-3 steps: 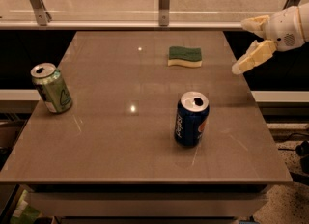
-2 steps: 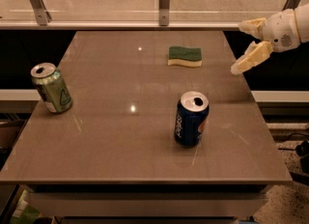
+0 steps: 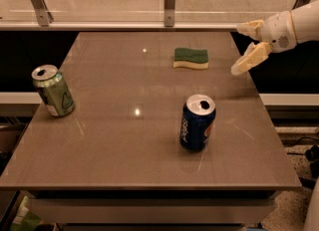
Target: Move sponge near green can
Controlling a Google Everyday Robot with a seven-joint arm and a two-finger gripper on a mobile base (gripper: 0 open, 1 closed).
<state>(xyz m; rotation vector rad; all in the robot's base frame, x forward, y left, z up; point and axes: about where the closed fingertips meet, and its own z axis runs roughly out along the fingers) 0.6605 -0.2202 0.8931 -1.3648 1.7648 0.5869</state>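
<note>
While jaws gape near sponge, Pepsi can upright

White arm with cream gripper, at upper right of view.
Rounded white wrist housing, small dotted patch; two pale tan, blunt wedge-shaped fingers, spread apart.

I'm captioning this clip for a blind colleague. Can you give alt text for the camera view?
The robot's open hand hovers by the right edge of the table, right of and apart from the sponge lying toward the far side. The green can stands at the left edge; a blue can stands nearer the front.
</note>
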